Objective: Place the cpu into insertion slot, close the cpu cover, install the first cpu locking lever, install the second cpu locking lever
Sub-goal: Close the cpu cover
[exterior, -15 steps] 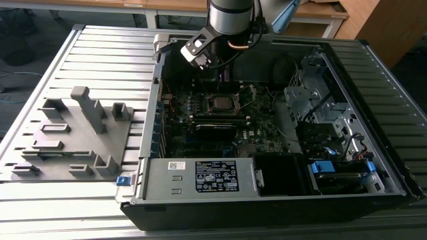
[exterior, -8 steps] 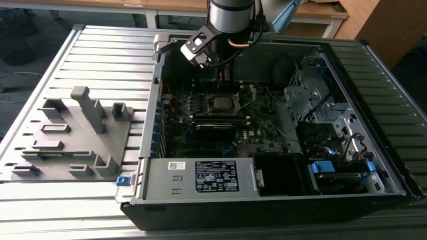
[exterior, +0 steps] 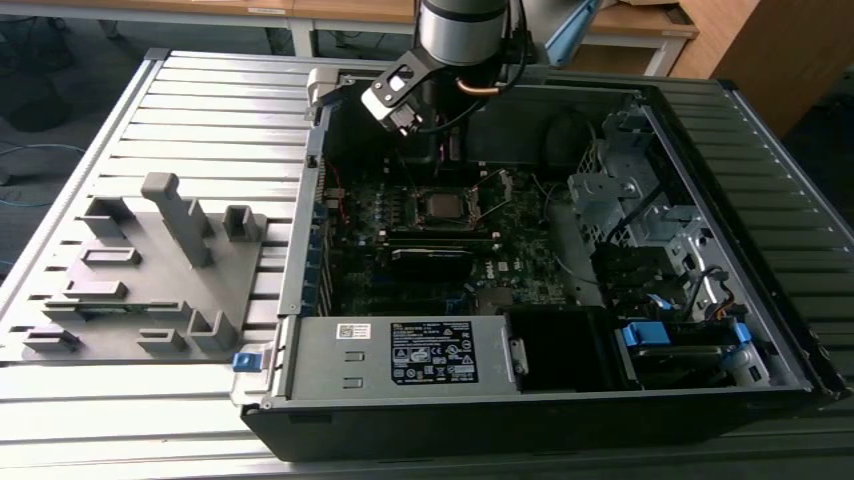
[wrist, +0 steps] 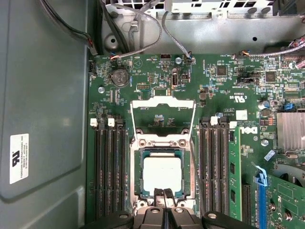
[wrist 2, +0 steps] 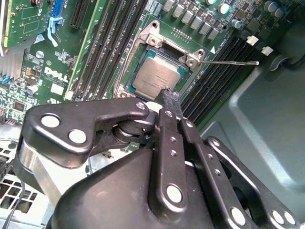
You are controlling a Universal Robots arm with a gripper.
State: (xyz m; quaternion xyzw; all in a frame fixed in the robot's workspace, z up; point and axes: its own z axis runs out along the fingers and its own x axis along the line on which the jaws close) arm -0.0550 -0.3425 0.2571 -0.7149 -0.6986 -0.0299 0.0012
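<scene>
Gripper [wrist 2: 169, 95] linkages sit closest to the lens in both wrist views. Its two fingers are pressed together at the tips with nothing between them, and the tips hover at the near edge of the cpu [wrist: 162, 174].

The cpu lies flat in the insertion slot [wrist: 135, 157], grey face up and square to the frame, so it looks seated.
- Handling, as a guess: light, stiff and thin, with a smooth, slippery lid.
- The underside contacts and socket pins are fragile.
- Grip it on two opposite edges and don't drag or press it sideways.

The cpu cover [wrist: 163, 102] is swung up and open on the far side of the slot from the gripper, with bare board visible through its cut-out.
- It looks like thin sheet metal on a hinge, light but springy.
- The free cross-bar seems the best place to push.

One locking lever [wrist 2: 228, 62] sticks out as a thin wire rod, unlatched. It is likely stiff and springy, best caught near its bent end.

Memory slots [wrist: 109, 167] flank the slot on both sides of the motherboard [wrist: 157, 71].

In the exterior view the arm [exterior: 461, 30] comes down at 12 o'clock of the socket inside the open computer case [exterior: 300, 250]. A grey fixture [exterior: 147, 270] lies at 9 o'clock of the case on the slatted desk [exterior: 174, 110].
</scene>
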